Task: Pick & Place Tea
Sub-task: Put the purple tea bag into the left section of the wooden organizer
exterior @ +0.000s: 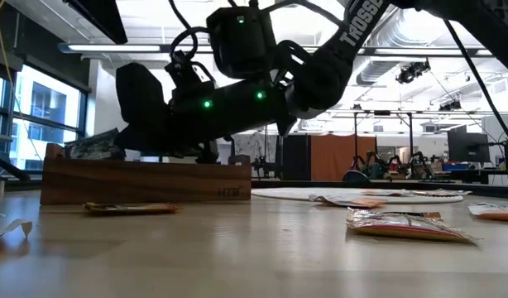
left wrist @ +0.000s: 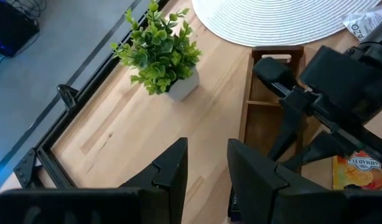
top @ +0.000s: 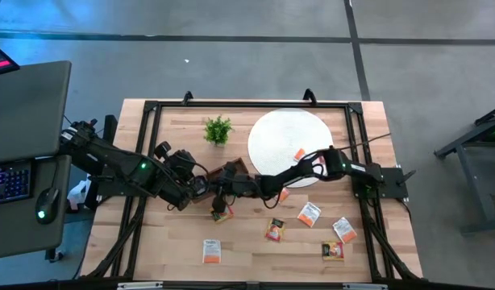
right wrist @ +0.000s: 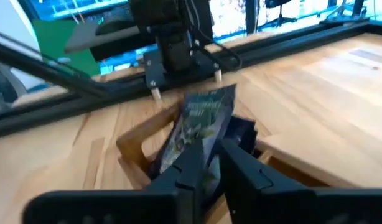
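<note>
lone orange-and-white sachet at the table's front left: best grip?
The sachet lies flat on the table, clear of the others. Come straight down from above and pinch across its narrower width, end effector fingers straddling the two long edges near the middle. It is thin, so the tips probably must press onto the wood to catch it.

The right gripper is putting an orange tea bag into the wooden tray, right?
Not quite. The right gripper is over the wooden tray, but the tea bag it pinches is black with green, not orange. The right wrist view shows it.
</note>
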